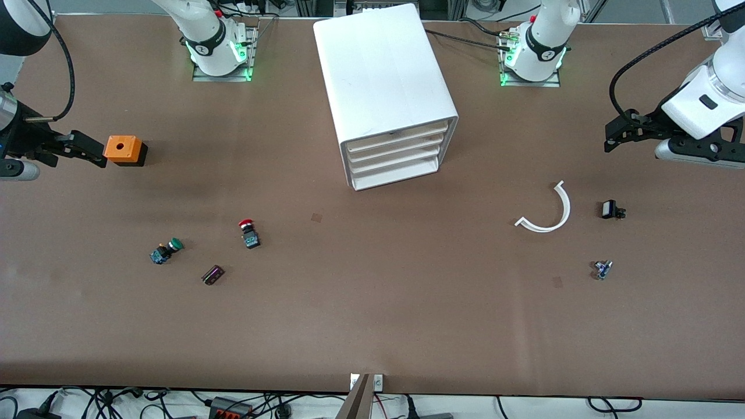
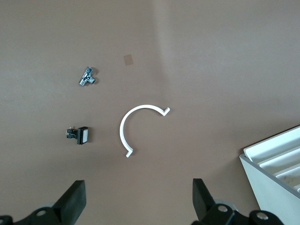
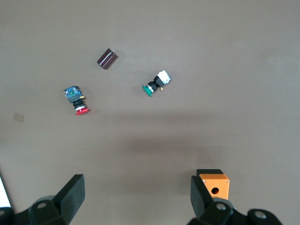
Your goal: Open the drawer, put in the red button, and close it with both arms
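Observation:
The white cabinet [image 1: 384,81] stands mid-table near the bases; its top drawer [image 1: 400,135] is shut like the three below it. The red button [image 1: 249,232] lies on the table toward the right arm's end, nearer the front camera than the cabinet; it also shows in the right wrist view [image 3: 78,101]. My right gripper [image 1: 87,150] [image 3: 135,194] is open and empty, up over the table beside the orange cube. My left gripper [image 1: 611,137] [image 2: 137,199] is open and empty, up over the left arm's end of the table.
An orange cube [image 1: 123,149] [image 3: 214,185], a green-capped button [image 1: 166,250] [image 3: 157,83] and a small dark part [image 1: 213,274] lie near the red button. A white arc [image 1: 547,212] [image 2: 136,126], a small black switch [image 1: 611,209] and a metal fitting [image 1: 602,269] lie toward the left arm's end.

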`<move>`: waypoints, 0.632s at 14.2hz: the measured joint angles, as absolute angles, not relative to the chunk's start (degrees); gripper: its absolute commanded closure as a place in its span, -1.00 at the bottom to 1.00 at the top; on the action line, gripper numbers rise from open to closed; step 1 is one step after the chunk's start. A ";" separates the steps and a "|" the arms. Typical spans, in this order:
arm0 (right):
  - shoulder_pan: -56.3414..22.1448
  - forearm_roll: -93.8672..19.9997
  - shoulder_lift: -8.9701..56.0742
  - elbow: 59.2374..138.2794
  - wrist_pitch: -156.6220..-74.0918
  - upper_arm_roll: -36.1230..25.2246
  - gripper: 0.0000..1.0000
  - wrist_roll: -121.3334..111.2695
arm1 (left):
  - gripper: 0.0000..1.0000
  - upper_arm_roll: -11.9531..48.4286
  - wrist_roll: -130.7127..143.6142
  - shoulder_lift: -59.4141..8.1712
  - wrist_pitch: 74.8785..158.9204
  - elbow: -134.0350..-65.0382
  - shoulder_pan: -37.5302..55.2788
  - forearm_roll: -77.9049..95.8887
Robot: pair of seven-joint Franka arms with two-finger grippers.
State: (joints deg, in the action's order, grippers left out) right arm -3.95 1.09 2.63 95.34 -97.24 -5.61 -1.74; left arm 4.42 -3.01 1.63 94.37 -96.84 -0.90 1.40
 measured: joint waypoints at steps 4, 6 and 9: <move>-3.95 1.09 2.62 95.34 -97.19 -5.60 -1.00 -1.72 | -1.00 4.42 -3.01 1.63 94.34 -96.84 -0.89 1.40; -3.95 1.09 2.63 95.34 -97.09 -5.60 -1.00 -1.72 | -1.00 4.42 -3.00 1.62 94.33 -96.84 -0.89 1.40; -3.98 1.08 2.93 95.48 -96.79 -5.55 -1.00 -1.72 | -1.00 4.42 -3.00 1.62 93.63 -96.84 -0.89 1.40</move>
State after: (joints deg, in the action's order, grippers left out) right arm -3.98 1.08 2.93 95.48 -96.79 -5.55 -1.72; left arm 4.42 -3.00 1.62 93.63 -96.84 -0.89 1.40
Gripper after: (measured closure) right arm 0.000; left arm 0.000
